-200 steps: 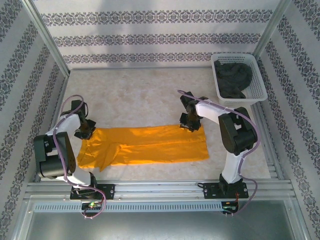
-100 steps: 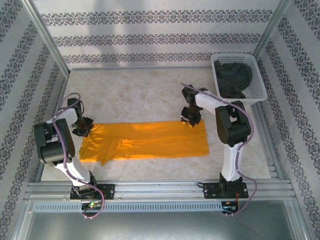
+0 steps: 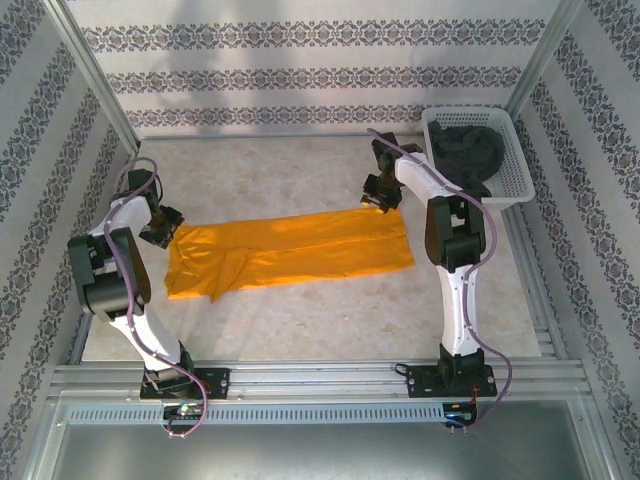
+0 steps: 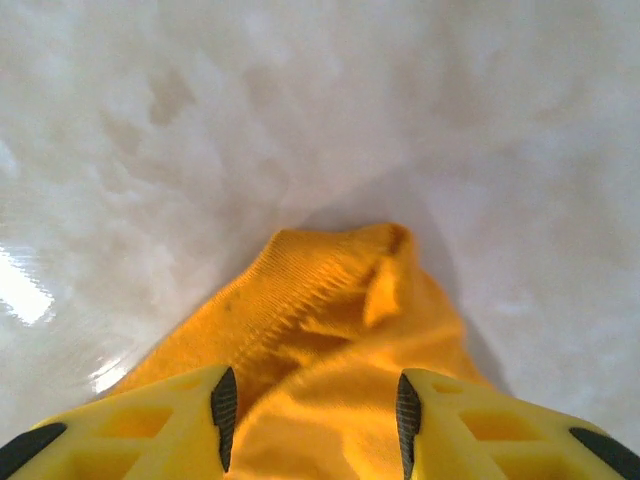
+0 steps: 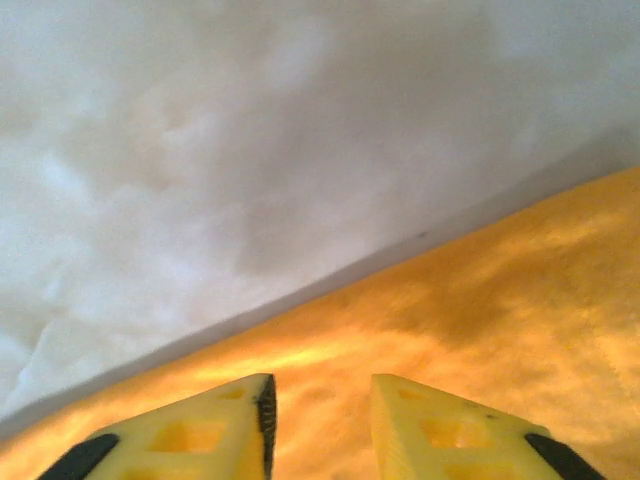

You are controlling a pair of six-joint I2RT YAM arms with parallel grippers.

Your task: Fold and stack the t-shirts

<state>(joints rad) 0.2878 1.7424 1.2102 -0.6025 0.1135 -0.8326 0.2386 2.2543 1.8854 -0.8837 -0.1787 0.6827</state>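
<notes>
Across the middle of the bench [image 3: 300, 330], running from 9 o'clock to 3 o'clock, lies the mustard-orange t-shirt [image 3: 300, 255]. It is a long doubled band, smooth along its 3 o'clock half and rumpled toward 9 o'clock. By that I judge a first lengthwise fold is laid, with the crosswise folds yet to come.

At 1 o'clock, the white lattice basket [image 3: 517, 186] holds the dark charcoal t-shirt [image 3: 465, 150] in a heap. It is not yet folded, so no stack exists, and well over half the job remains.

The left gripper [image 3: 160, 232] sits at the band's 9 o'clock end. In its wrist view its fingers [image 4: 150, 420] stand partly apart with a bunched corner between them, and I cannot tell whether they press it.

The right gripper [image 3: 378, 195] is at the band's 1 o'clock corner. Its fingers [image 5: 190, 435] are narrowly parted over flat cloth and pinch nothing.
</notes>
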